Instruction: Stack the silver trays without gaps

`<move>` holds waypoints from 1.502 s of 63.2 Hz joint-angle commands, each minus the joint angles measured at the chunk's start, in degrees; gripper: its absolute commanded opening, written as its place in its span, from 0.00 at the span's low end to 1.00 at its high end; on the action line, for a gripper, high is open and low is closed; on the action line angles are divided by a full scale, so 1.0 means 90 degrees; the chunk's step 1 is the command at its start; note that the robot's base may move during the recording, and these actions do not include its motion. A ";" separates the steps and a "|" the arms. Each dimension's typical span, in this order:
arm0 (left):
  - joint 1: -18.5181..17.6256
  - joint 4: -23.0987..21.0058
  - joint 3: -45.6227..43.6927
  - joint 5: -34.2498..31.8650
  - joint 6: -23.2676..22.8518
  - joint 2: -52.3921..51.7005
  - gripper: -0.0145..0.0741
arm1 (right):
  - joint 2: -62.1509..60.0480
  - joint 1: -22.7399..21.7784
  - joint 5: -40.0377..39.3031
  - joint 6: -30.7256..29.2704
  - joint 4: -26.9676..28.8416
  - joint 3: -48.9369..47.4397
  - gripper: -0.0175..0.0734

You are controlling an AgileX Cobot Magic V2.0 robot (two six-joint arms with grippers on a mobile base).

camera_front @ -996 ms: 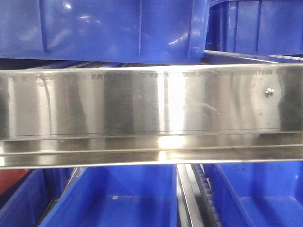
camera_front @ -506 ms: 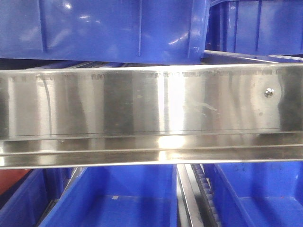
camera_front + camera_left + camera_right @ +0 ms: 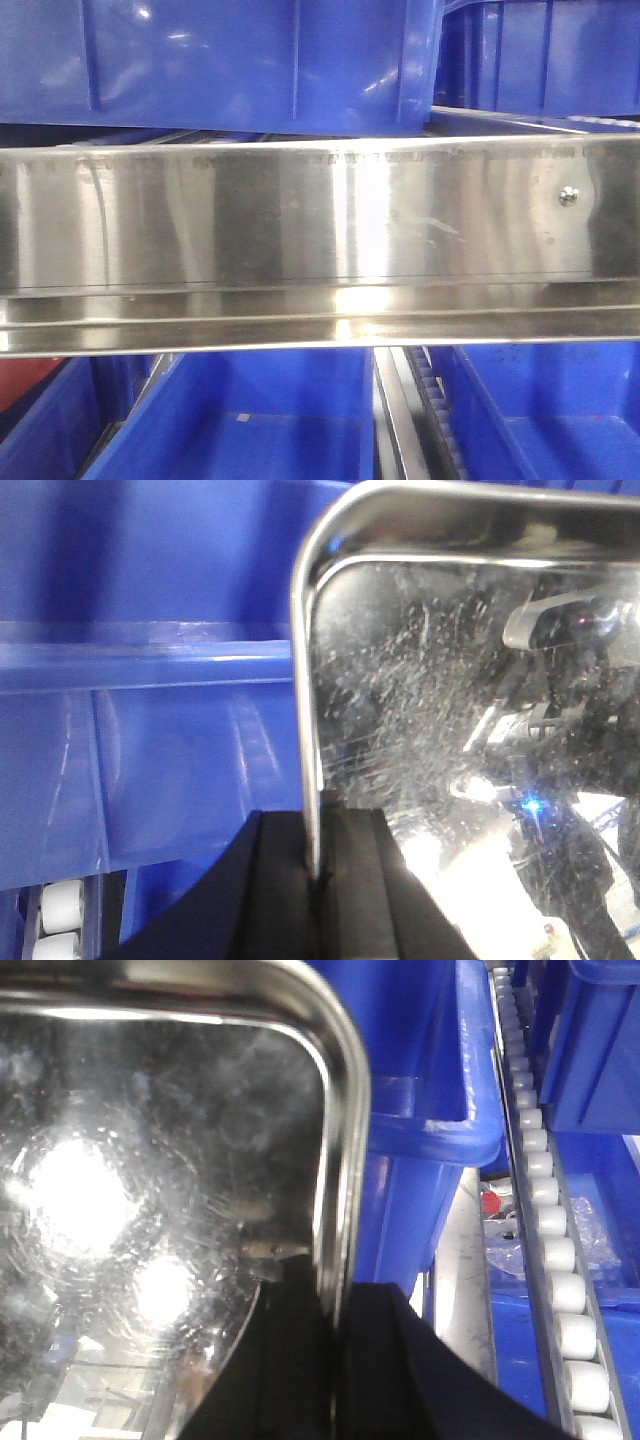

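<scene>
Seemingly one silver tray (image 3: 450,730), rims pinched by left tool (image 3: 315,870), right tool (image 3: 333,1340).

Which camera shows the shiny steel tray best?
Left wrist: the shiny steel tray shows a sharp rim, rounded corner and scratched base. Right wrist gives a blurrier corner with glare; the front view shows none.

Left pincer (image 3: 313,832), right pincer (image 3: 335,1298) apparently clamped on silver tray (image 3: 450,730).

Wrist views crop the silver tray (image 3: 450,730); the steel rail (image 3: 320,220) hides whatever lies behind.
</scene>
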 commanded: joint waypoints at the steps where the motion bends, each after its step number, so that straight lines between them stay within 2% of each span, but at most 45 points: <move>1: -0.0139 -0.0222 -0.0069 -0.0514 0.0001 -0.0091 0.14 | -0.0017 0.0050 -0.0601 -0.0116 0.0033 -0.0014 0.11; 95: -0.0139 -0.0222 -0.0069 -0.0514 0.0001 -0.0091 0.14 | -0.0017 0.0050 -0.0601 -0.0116 0.0033 -0.0014 0.11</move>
